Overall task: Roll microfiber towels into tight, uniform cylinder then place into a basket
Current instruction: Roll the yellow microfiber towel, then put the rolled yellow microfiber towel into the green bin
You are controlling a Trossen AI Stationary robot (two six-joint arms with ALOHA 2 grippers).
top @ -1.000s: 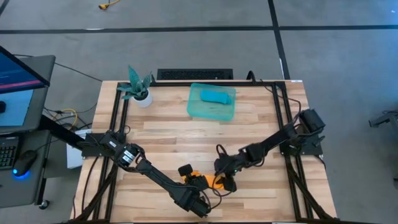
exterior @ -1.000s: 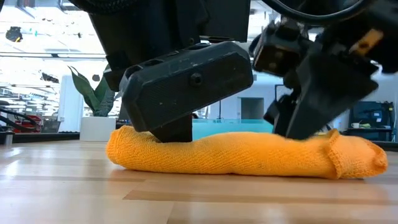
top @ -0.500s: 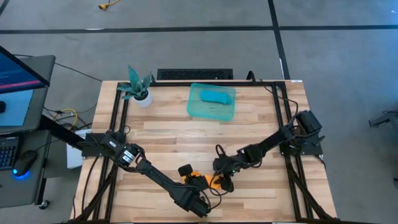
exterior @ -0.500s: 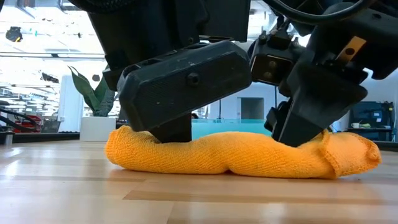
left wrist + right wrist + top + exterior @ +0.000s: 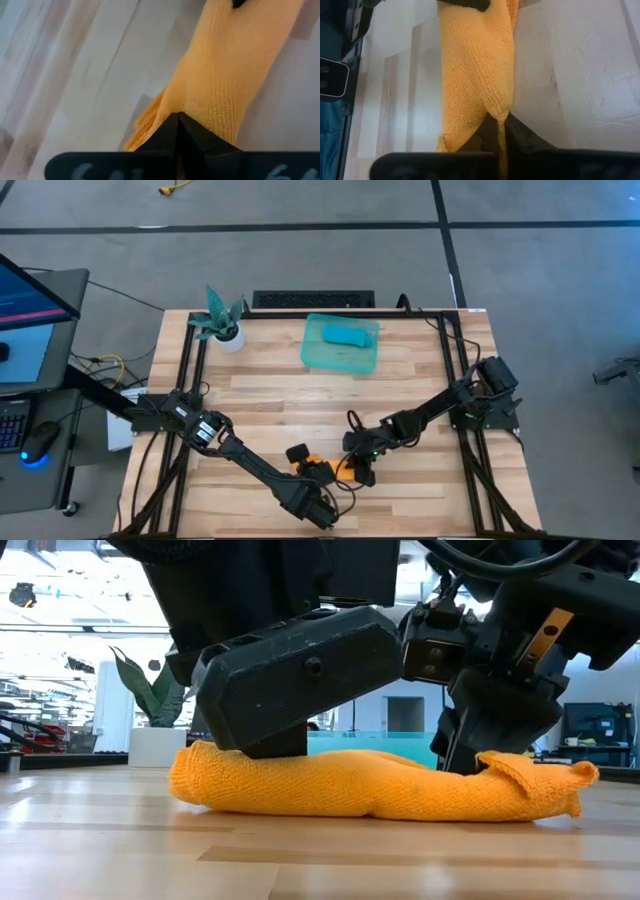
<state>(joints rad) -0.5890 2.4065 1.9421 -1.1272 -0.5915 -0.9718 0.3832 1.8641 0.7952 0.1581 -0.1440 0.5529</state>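
Note:
The orange towel (image 5: 380, 785) lies as a long roll on the wooden table near its front edge, also seen in the high view (image 5: 328, 471). My left gripper (image 5: 275, 750) is shut on the roll near its left end, and my right gripper (image 5: 465, 762) is shut on it near its right end. The turquoise towel (image 5: 348, 333) lies rolled inside the green basket (image 5: 318, 358) at the table's far side. My left gripper comes down at a slant onto the top of the roll (image 5: 205, 112) close to its left end, fingertips sunk into the cloth. How much cloth lies between them is hidden by the fingers. The roll rests on the table. My right gripper pinches a ridge of the orange cloth (image 5: 495, 107) between its two fingers, a short way in from the roll's right end. The fingers slant down from the table's right. The roll lies on the table, and the end beyond the fingers (image 5: 545, 780) puckers up.
A white pot with a teal plant (image 5: 222, 320) stands at the far left corner. A dark bar (image 5: 313, 299) lies along the far edge. Bare wood stretches between the basket and the roll.
My right gripper has sunk a little onto the roll and shut on the cloth near its right end. There the roll has been squeezed in, and its right end has crumpled and turned up into a flap. The left end has stayed where it was.

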